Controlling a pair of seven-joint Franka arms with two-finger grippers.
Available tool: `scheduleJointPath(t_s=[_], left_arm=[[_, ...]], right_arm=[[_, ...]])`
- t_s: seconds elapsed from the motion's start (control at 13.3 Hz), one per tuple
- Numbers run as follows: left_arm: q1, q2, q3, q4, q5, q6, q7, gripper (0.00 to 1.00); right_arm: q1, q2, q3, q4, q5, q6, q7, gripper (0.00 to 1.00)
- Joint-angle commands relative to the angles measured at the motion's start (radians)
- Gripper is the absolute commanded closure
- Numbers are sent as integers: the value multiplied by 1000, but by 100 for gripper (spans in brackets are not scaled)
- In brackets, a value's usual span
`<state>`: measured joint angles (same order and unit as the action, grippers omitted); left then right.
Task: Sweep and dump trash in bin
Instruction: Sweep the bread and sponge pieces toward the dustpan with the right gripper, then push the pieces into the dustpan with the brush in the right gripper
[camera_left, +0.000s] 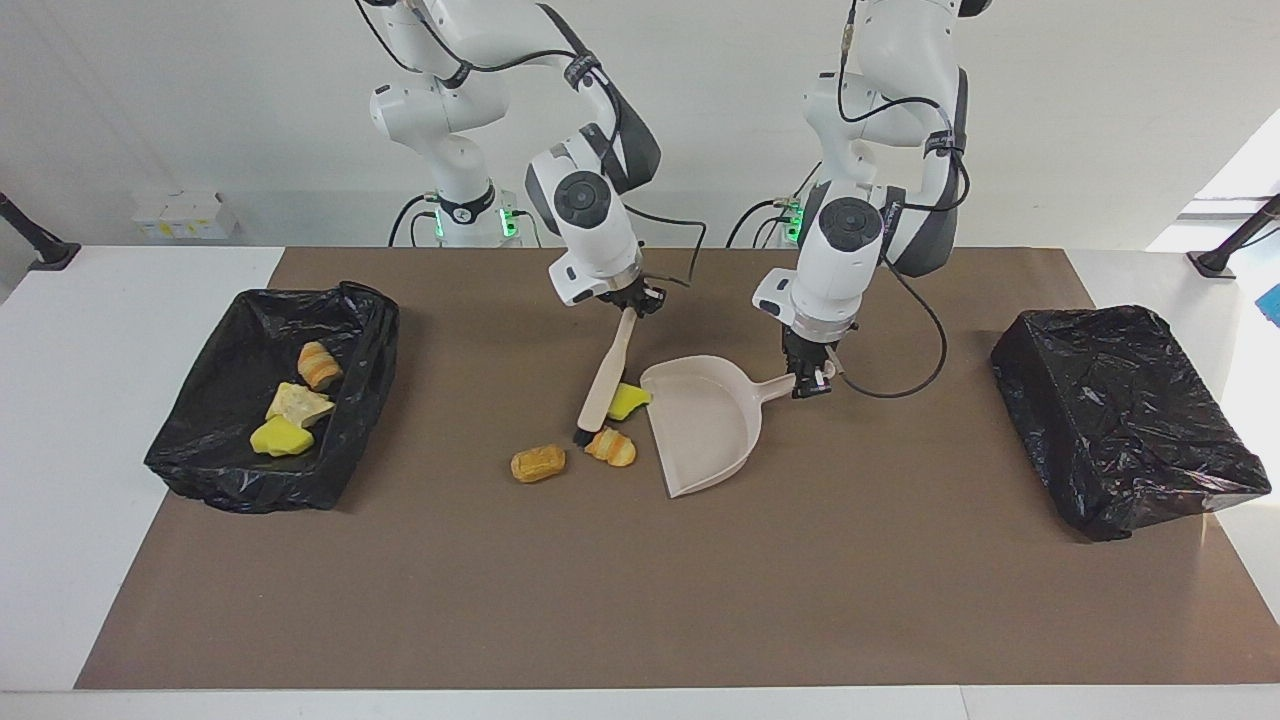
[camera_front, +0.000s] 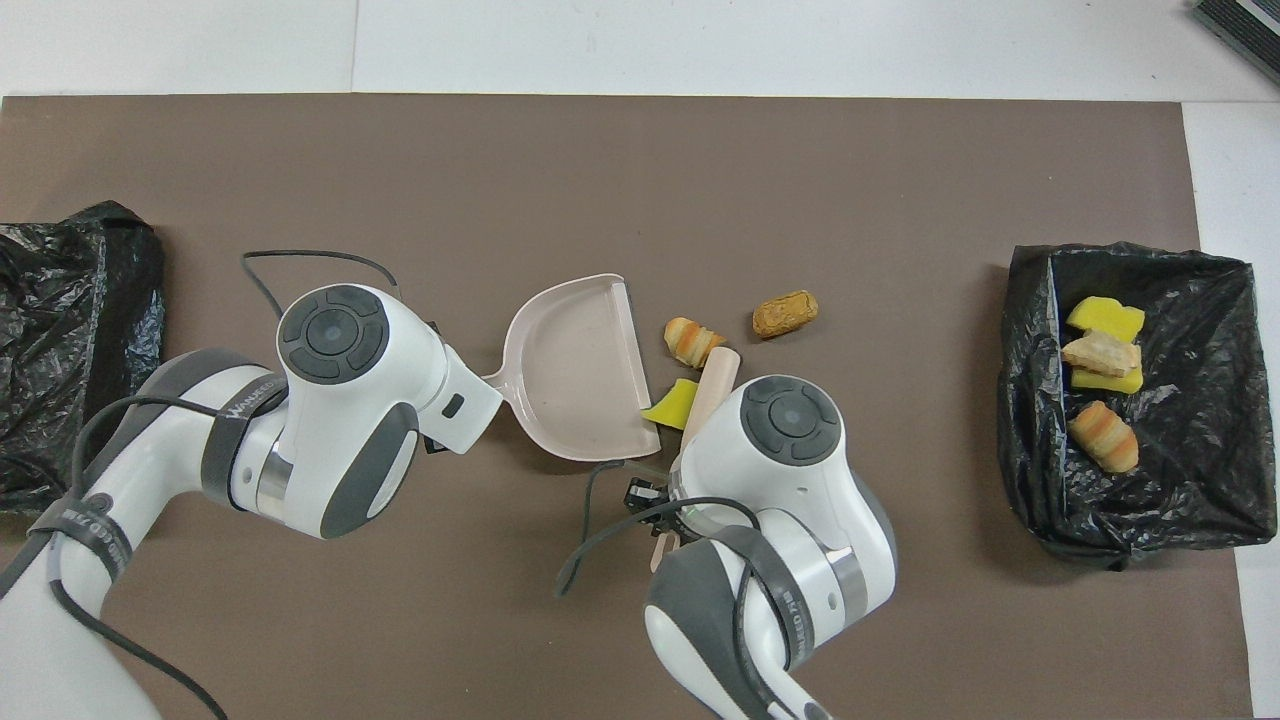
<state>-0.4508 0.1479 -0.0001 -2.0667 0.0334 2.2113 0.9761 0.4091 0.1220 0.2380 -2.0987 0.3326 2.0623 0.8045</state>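
At mid-table three pieces of trash lie loose: a yellow wedge (camera_left: 629, 401) touching the dustpan (camera_left: 705, 425) mouth, a striped bread lump (camera_left: 611, 447) by the brush (camera_left: 604, 385) tip, and a brown lump (camera_left: 538, 463) beside it toward the right arm's end, while more pieces (camera_left: 296, 408) sit in the lined bin (camera_left: 262, 478) at that end. Sweeping appears to be in hand: the right gripper (camera_left: 627, 300) is clamped on the brush handle and the left gripper (camera_left: 812, 378) on the dustpan handle. Next, judging by the layout, the brush must draw the three pieces into the pan; a second covered bin (camera_left: 1120, 415) stands at the left arm's end.
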Motion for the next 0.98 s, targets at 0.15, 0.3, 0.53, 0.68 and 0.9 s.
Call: scheduleJointPath(t_s=[0.15,0.3,0.53,0.68,0.9], left_arm=[[-40,13,9,-33,-9,96,-54,100],[-34,15,11,-33,-9,96,-53,100],[-26,16,11,-30,-9,93,-45,100],[-26,18,11,-27,-9,90,-45,100],[-19,19,12,-27,-7,90,-43,100]], right_arm=[[85,-15,1,20,7,9,-8,100],[83,-54,-2,19,3,-11,-118,100],[-11,-125,-9,16,-19,-127,-253,100],[-91,-136,-9,14,-96,-165,-390,100],[-246,-96,-8,39,-185,-168,-618,100]])
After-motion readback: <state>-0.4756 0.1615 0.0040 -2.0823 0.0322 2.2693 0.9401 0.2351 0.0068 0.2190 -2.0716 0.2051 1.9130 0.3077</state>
